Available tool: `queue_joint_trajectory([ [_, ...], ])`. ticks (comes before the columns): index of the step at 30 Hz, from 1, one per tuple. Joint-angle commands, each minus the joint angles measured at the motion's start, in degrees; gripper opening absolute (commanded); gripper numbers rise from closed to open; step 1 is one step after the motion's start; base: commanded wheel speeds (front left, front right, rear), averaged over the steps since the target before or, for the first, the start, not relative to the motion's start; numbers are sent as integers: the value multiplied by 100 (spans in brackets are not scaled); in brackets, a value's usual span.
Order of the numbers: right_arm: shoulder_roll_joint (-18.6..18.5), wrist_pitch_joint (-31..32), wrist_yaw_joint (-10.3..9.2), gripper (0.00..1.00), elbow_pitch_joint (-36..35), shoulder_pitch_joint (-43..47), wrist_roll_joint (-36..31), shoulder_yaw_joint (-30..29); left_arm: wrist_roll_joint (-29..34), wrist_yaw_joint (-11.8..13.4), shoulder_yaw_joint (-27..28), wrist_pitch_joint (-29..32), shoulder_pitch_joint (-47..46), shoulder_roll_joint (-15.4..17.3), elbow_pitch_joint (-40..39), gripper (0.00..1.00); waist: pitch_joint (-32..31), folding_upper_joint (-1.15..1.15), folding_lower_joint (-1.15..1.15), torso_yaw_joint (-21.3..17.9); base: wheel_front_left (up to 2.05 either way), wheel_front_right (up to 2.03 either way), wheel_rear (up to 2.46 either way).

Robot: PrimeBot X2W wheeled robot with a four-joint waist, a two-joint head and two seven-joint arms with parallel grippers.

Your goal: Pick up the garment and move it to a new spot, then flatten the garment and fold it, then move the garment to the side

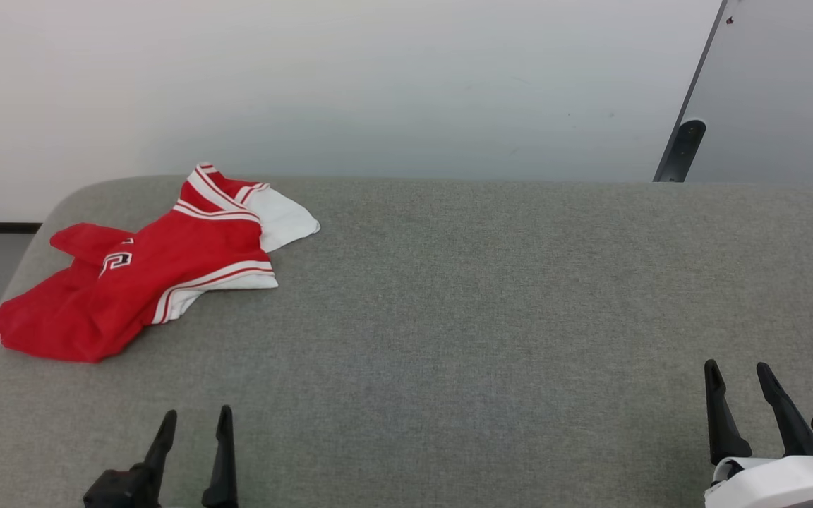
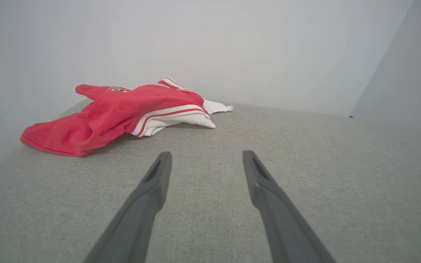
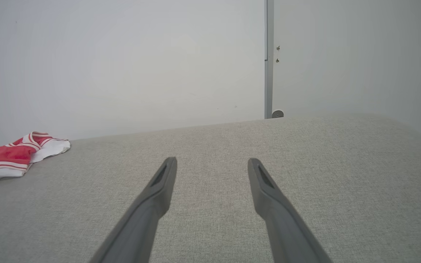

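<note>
Shows the garment lying crumpled in the upper left of the head view, on the left part of the grey surface, red body toward the left edge, white sleeve panels and striped trim toward the middle, a patch of black lettering facing up. Finds the left gripper at the lower left, jaws spread and holding nothing, below the garment and apart from it, over bare fabric. Puts the right gripper at the lower right, likewise spread and empty, well apart from the garment, which sits at the far left edge of the right wrist view.
</note>
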Motion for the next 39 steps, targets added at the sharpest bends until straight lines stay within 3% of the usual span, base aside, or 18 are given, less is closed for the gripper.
queue_joint_trajectory([
  [1, -11, -50, 4, 100, 0, 35, -105, -2, 96, -33, 28, -49, 52, -3, -3, 100, 0, 0, 0, 3, 0, 0, 0],
  [14, 40, -225, 4, 100, 57, 124, -365, -75, 504, -129, 123, -155, 52, -75, 83, 100, -18, 0, 0, 57, 0, 0, 0],
  [19, 24, -238, 4, 100, 58, 117, -329, -48, 523, -146, 121, -151, -2, -94, 112, 100, -52, 0, 0, 242, 0, 0, 0],
  [28, -44, -212, 4, 100, 85, 88, -283, 98, 545, -133, 149, -150, 51, -134, 107, 100, -149, 0, 0, 989, 0, 0, 0],
  [39, -29, -209, 4, 100, 229, 27, -181, 390, 498, -99, 213, -150, 186, -174, 103, 100, -295, 0, 0, 2499, 0, 0, 0],
])
